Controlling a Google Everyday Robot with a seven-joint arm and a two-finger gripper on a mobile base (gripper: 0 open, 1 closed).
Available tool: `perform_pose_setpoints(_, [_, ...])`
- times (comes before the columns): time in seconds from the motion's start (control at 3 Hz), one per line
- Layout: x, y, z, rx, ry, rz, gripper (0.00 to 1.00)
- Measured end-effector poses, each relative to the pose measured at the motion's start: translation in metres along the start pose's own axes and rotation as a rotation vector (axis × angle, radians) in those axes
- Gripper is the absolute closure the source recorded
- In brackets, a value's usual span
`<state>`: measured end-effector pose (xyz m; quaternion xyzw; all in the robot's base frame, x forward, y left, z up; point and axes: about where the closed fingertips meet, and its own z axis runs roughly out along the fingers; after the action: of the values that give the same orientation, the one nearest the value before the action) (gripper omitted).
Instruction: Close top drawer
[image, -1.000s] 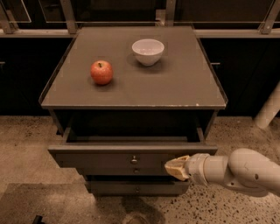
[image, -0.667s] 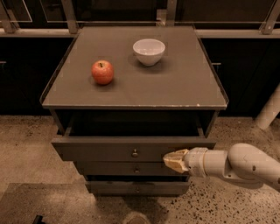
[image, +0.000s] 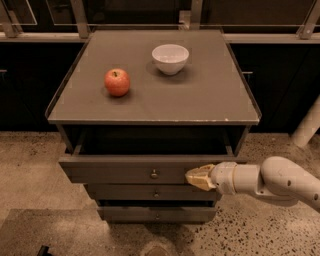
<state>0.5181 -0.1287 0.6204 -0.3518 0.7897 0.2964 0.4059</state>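
Because the chest of drawers (image: 70, 135) is facing the camera, its worktop (image: 210, 95) is hiding nothing of the job below. The top drawer (image: 115, 171) is standing pulled out from under the front edge with its dark inside showing, while the two lower drawers (image: 125, 192) are sitting further back beneath it. The white arm (image: 280, 180) is reaching in low from the right, roughly level with the drawer front, which is suiting a straight push inward rather than a pull. At its end the pincer (image: 192, 176) is touching, or all but touching, the front panel just right of centre. Its tan tips are lying drawn together into a blunt wedge and gripping nothing, likely because a closed point is making a firmer pusher than spread fingers. Up on the worktop a white bowl (image: 170, 58) and a red apple (image: 117, 82) are sitting back from the front edge, playing no part. The small round knob (image: 154, 174) is sitting just left of the pincer, untouched, since closing is calling for no hold on it.
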Motion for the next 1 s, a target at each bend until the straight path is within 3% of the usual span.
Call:
perform_pose_setpoints(0.33, [-0.003,-0.003,0.0,-0.006,-0.01,-0.006,1.0])
perform_pose_setpoints(0.67, [-0.017,-0.027,0.004,-0.004,-0.015,-0.023,1.0])
perform_pose_setpoints(1.0, [-0.017,-0.025,0.004,-0.004,-0.015,-0.023,1.0])
